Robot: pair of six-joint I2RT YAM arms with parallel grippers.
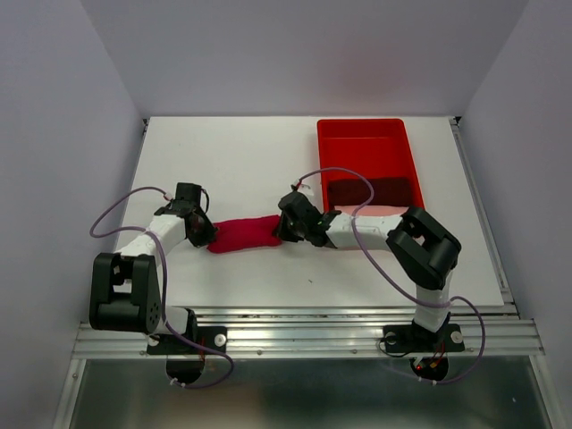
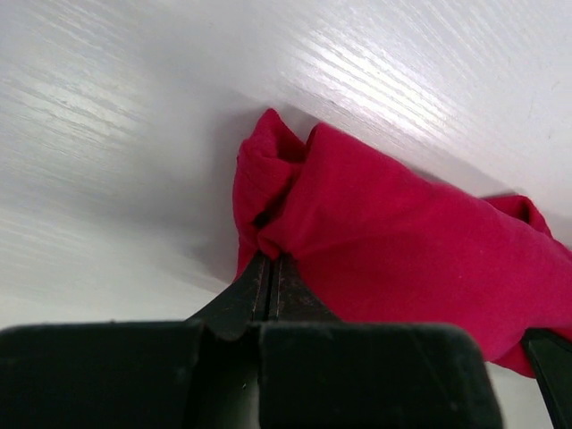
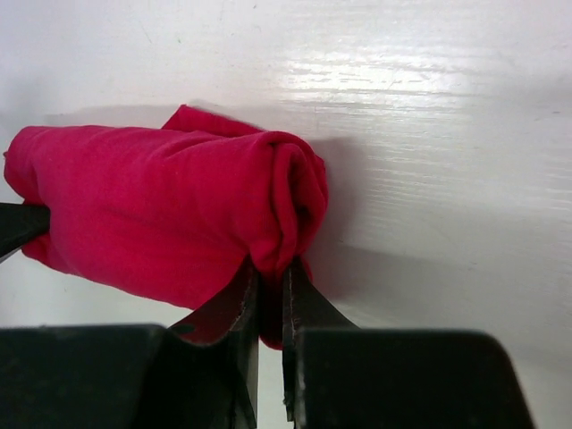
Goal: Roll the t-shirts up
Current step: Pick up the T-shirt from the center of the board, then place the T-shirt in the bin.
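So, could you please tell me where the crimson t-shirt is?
In the top view the rolled crimson t-shirt lies on the white table, left of the red tray, its ends pinched in the left and right jaws.

We see soft, matt crimson cloth in the rolled t-shirt (image 1: 244, 234), a glossy, finely grained white table (image 1: 232, 161), and smooth, shiny red plastic in the tray (image 1: 366, 147), upper right.

Three t-shirts (image 1: 244, 234), one tray (image 1: 362, 147)

Pale walls (image 1: 304, 54) are enclosing a white table (image 1: 232, 161) on three sides. A metal rail (image 1: 304, 332) is running along its near edge. Light is glaring off the table.
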